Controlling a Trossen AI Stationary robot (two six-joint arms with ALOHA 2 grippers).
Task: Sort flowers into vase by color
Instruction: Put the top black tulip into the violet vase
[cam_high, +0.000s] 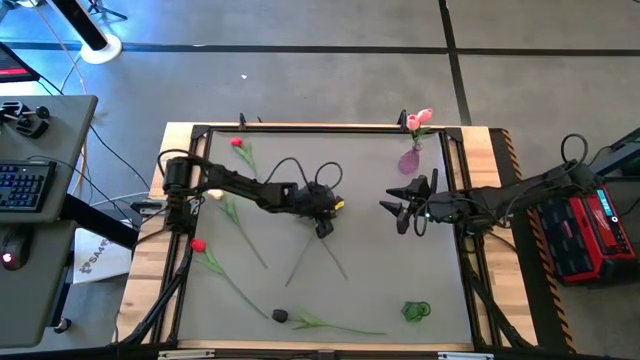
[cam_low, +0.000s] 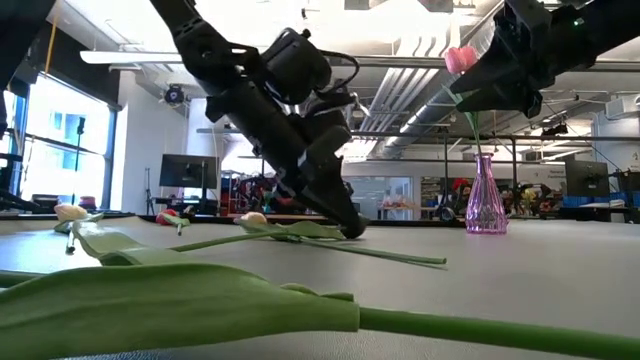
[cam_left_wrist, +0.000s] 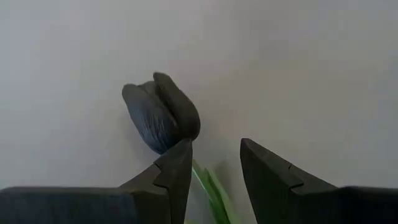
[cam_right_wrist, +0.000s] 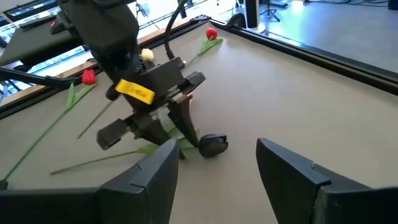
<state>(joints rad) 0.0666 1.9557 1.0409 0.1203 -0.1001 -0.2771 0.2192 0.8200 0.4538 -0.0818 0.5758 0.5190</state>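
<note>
A black tulip lies at mid-table, with its head (cam_left_wrist: 163, 112) just beyond my left gripper (cam_left_wrist: 214, 163). The gripper is open, points down, and has one finger on each side of the green stem (cam_left_wrist: 210, 190) just behind the head. The tulip also shows in the right wrist view (cam_right_wrist: 213, 144). My right gripper (cam_high: 400, 212) is open and empty, hovering to the right of it. A pink tulip (cam_high: 420, 120) stands in a purple vase (cam_high: 410, 160) at the far right. Red tulips (cam_high: 237, 143) (cam_high: 197, 245), a cream one (cam_right_wrist: 147, 55) and a second black one (cam_high: 281, 315) lie on the table. My left gripper's fingers (cam_left_wrist: 177, 168) come from above and lie across the black tulip's stem (cam_left_wrist: 205, 180), close behind the head. The stem runs right beside one finger. I cannot tell whether it touches. The tulip lies flat on the table.
A green vase (cam_high: 416, 312) stands near the front right corner. Loose stems (cam_high: 300, 265) cross under my left gripper. A raised black frame (cam_high: 330, 128) borders the grey mat. A large leaf (cam_low: 200, 295) lies close to the low camera.
</note>
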